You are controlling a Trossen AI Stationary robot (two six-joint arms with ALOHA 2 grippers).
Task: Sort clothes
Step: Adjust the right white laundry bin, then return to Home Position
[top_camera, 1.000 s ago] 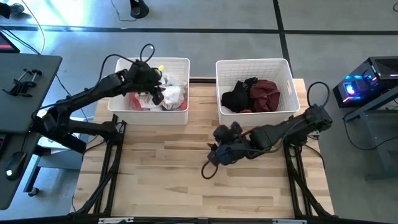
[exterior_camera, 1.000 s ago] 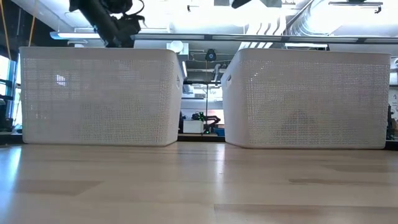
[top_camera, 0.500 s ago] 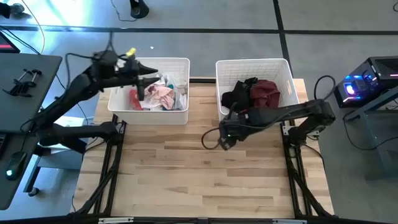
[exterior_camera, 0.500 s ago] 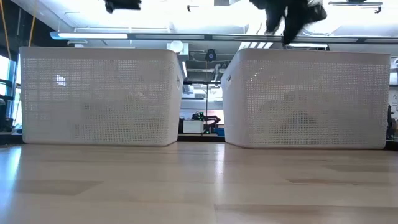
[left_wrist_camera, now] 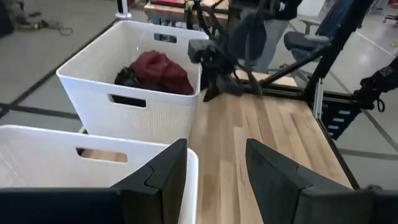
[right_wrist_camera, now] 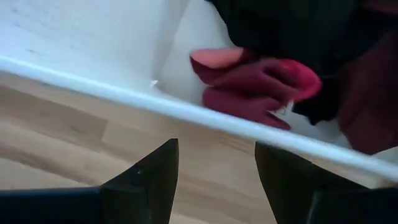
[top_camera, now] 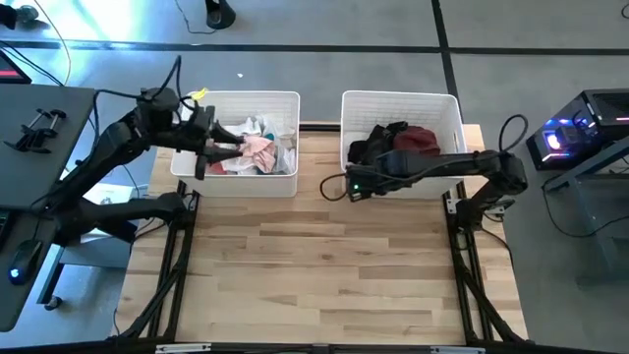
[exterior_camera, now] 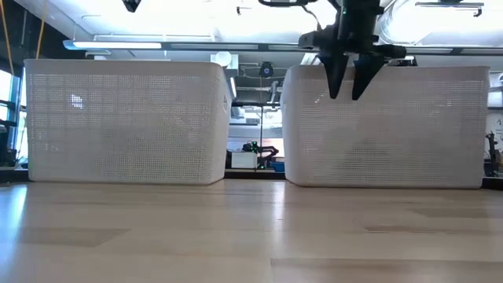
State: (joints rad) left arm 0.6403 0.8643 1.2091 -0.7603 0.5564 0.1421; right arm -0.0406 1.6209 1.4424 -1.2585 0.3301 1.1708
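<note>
Two white slatted baskets stand at the table's far side. The left basket (top_camera: 287,98) holds pink, white and red clothes (top_camera: 257,152). The right basket (top_camera: 452,108) holds black (top_camera: 376,146) and maroon (top_camera: 421,140) clothes; a red piece (right_wrist_camera: 249,81) lies by its near wall. My left gripper (left_wrist_camera: 216,149) is open and empty above the left basket (top_camera: 224,147), pointing toward the right basket. My right gripper (exterior_camera: 350,88) is open and empty, fingers down, at the right basket's near left corner (top_camera: 351,187), just outside its rim (right_wrist_camera: 205,115).
Bare wooden table (top_camera: 314,265) lies in front of both baskets. A gap (exterior_camera: 255,149) separates the baskets. A person stands beyond the table's right end in the left wrist view (left_wrist_camera: 267,25). Desks with equipment flank the table.
My left gripper has risen out of the left basket's clothes and drawn back toward the table's left edge. My right gripper has gone from the open table toward the far edge, up to the right basket's near left corner. The right basket has shifted slightly toward the far edge.
</note>
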